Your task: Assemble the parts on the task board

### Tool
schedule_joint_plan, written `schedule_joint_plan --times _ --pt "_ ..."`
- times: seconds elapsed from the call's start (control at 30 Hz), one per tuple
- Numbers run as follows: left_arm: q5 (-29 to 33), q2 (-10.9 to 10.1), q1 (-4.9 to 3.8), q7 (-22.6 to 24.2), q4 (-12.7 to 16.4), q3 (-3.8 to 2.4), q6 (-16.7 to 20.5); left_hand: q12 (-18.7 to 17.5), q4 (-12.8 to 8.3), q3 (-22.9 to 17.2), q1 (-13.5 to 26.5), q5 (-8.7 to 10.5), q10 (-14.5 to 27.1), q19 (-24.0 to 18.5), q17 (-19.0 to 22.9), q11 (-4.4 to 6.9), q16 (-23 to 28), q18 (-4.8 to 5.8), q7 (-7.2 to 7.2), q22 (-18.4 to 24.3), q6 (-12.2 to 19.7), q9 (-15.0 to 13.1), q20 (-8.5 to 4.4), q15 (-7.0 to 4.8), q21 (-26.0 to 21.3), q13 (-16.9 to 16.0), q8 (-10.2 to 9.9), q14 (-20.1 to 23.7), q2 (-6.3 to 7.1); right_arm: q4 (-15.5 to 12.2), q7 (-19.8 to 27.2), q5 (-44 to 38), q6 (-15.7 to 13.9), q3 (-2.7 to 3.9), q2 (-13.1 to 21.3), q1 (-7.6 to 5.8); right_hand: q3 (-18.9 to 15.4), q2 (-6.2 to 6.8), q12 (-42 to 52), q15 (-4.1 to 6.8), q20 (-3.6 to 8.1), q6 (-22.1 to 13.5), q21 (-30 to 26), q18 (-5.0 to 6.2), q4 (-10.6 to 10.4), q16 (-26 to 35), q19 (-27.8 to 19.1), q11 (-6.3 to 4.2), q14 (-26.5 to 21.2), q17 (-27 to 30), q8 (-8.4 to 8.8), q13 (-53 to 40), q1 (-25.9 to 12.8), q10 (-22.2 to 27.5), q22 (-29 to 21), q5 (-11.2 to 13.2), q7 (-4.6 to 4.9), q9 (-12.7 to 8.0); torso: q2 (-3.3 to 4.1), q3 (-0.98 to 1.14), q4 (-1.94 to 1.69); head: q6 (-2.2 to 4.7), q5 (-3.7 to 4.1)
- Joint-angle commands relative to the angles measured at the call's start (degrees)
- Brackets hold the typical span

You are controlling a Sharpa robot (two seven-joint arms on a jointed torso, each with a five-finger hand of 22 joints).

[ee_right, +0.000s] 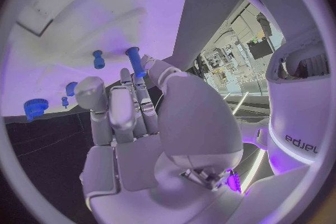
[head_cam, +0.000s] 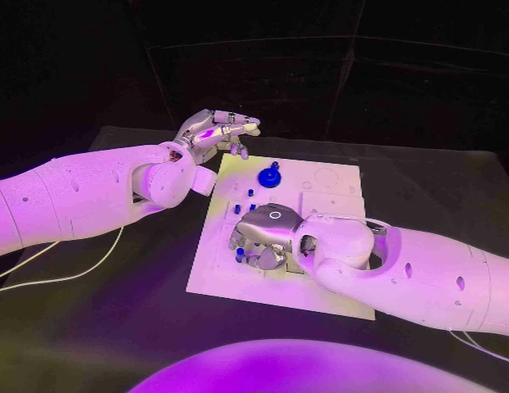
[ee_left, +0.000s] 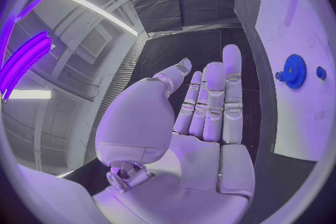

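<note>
One blue peg (ee_right: 136,61) stands free by the tips of your right hand's fingers (ee_right: 129,102), most of them pressed close together, on the near part of the white board (head_cam: 326,184). Your right hand (head_cam: 267,237) hangs above that area, clear of the board; it holds nothing. The peg is close to the fingers, so my judgement is that any sideways push could tilt it. Other small blue pieces (ee_right: 98,59) stand close by and could be knocked. Your left hand (head_cam: 213,131) is off the board's far left corner, fingers curled loosely, holding nothing. The blue gear (head_cam: 269,175) lies flat on the board, well apart from the right hand.
</note>
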State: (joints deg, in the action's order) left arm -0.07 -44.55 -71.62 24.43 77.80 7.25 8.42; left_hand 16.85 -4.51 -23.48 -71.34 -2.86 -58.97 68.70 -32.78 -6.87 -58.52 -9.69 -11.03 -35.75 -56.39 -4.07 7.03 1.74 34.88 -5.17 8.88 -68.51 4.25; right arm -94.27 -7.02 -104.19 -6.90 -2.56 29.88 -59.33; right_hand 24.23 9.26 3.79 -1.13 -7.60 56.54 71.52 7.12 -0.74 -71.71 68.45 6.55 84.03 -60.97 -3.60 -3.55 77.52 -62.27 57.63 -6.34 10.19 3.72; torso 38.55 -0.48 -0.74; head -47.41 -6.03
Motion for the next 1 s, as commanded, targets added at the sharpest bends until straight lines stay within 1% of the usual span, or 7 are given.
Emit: schedule_joint_plan --times 0.03,0.33,0.53,0.6,0.67,0.83,1.0 --pt "0.18 -0.03 -0.09 0.11 0.04 -0.05 -0.70 0.20 -0.03 0.35 -0.26 -0.02 0.41 -0.16 0.06 0.07 0.27 -0.77 0.06 0.06 0.44 0.08 0.34 0.04 -0.07 -0.05 0.34 0.50 -0.14 -0.16 1.32 1.38 -2.93 0.00 0.00 -0.08 -2.46 0.07 0.01 -0.62 -0.18 -1.68 -1.75 0.38 -0.20 1.44 -1.64 0.26 0.03 2.07 0.06 -0.04 -0.76 2.05 -2.53 -0.43 0.15 0.02 -0.02 -0.02 -0.05 0.04 0.05" --pt "0.18 -0.09 -0.09 0.06 0.03 -0.05 -0.75 0.20 -0.03 0.35 -0.26 -0.02 0.41 -0.16 0.06 0.07 0.27 -0.77 0.06 0.06 0.44 0.08 0.34 0.04 -0.07 -0.05 0.34 0.50 -0.14 -0.77 2.18 2.81 -7.67 -0.02 1.46 -0.06 -11.95 -1.37 0.71 -0.90 -0.48 -5.61 -7.90 1.79 -0.77 5.79 -5.57 0.69 -1.04 7.81 -0.01 -0.14 0.20 7.95 -10.77 -0.86 0.13 0.12 -0.02 0.02 -0.01 0.19 0.14" --pt "0.18 -0.37 -0.09 0.02 0.03 -0.05 -0.73 0.20 -0.03 0.35 -0.26 -0.02 0.41 -0.16 0.06 0.07 0.27 -0.77 0.06 0.06 0.44 0.08 0.34 0.04 -0.07 -0.05 0.34 0.50 -0.14 -4.16 2.90 9.11 -11.59 0.00 7.31 -0.07 -16.24 -2.58 3.08 -0.75 -0.40 -4.81 -8.89 1.84 -1.78 6.71 -5.20 0.50 -0.98 8.97 -0.44 -0.46 0.95 6.11 -11.82 -2.02 0.43 0.39 -0.18 0.02 0.15 0.78 1.06" --pt "0.18 -0.49 -0.09 0.01 0.10 -0.05 -0.74 0.20 -0.03 0.35 -0.26 -0.02 0.41 -0.16 0.06 0.07 0.27 -0.77 0.06 0.06 0.44 0.08 0.34 0.04 -0.07 -0.05 0.34 0.50 -0.14 -6.13 1.63 14.48 -12.33 0.02 10.75 -0.22 -16.73 -4.16 8.89 0.12 0.02 -3.19 -6.52 1.25 -3.22 4.09 -2.65 -1.05 0.11 5.42 -1.13 -2.72 -0.18 -4.14 -8.29 -1.95 -0.30 0.67 -0.25 -0.07 0.12 1.16 1.93" --pt "0.18 -0.66 -0.09 0.00 0.18 -0.04 -0.72 0.20 -0.03 0.35 -0.26 -0.02 0.41 -0.16 0.06 0.07 0.27 -0.77 0.06 0.06 0.44 0.08 0.34 0.04 -0.07 -0.05 0.34 0.50 -0.14 -8.08 -0.36 19.28 -13.24 0.05 14.33 -0.61 -18.43 -4.03 14.50 1.71 1.39 -1.39 -3.11 0.31 -4.95 -0.19 0.73 -2.97 1.70 -0.28 -2.06 -5.57 -2.26 -12.23 -3.40 -1.79 -1.64 0.98 -0.31 -0.14 0.21 1.66 2.65" --pt "0.18 -0.90 -0.08 0.03 0.22 -0.04 -0.71 0.20 -0.03 0.35 -0.26 -0.02 0.41 -0.16 0.06 0.07 0.27 -0.77 0.06 0.06 0.44 0.08 0.34 0.04 -0.07 -0.05 0.34 0.50 -0.14 -12.11 -5.43 25.28 -14.30 0.07 22.01 -1.13 -23.46 -3.73 24.78 3.35 3.37 0.78 1.50 -1.01 -9.60 -4.27 4.91 -4.59 2.69 -5.36 -4.46 -13.69 -6.35 -15.54 3.10 -5.11 -3.38 1.53 -0.53 -0.10 0.72 2.30 4.37" --pt "0.18 -1.03 -0.07 0.02 0.27 -0.03 -0.82 0.20 -0.03 0.35 -0.26 -0.02 0.41 -0.16 0.06 0.07 0.27 -0.77 0.06 0.06 0.44 0.08 0.34 0.04 -0.07 -0.05 0.34 0.50 -0.14 -15.53 -10.77 27.74 -13.87 0.04 29.09 -1.29 -28.91 -5.10 54.84 3.82 4.04 1.85 5.76 -2.20 -14.81 -9.27 7.94 -5.33 3.37 -12.40 -9.20 -47.15 -5.94 -15.51 9.55 -5.48 -4.27 2.96 -0.64 0.01 1.20 3.07 5.73"
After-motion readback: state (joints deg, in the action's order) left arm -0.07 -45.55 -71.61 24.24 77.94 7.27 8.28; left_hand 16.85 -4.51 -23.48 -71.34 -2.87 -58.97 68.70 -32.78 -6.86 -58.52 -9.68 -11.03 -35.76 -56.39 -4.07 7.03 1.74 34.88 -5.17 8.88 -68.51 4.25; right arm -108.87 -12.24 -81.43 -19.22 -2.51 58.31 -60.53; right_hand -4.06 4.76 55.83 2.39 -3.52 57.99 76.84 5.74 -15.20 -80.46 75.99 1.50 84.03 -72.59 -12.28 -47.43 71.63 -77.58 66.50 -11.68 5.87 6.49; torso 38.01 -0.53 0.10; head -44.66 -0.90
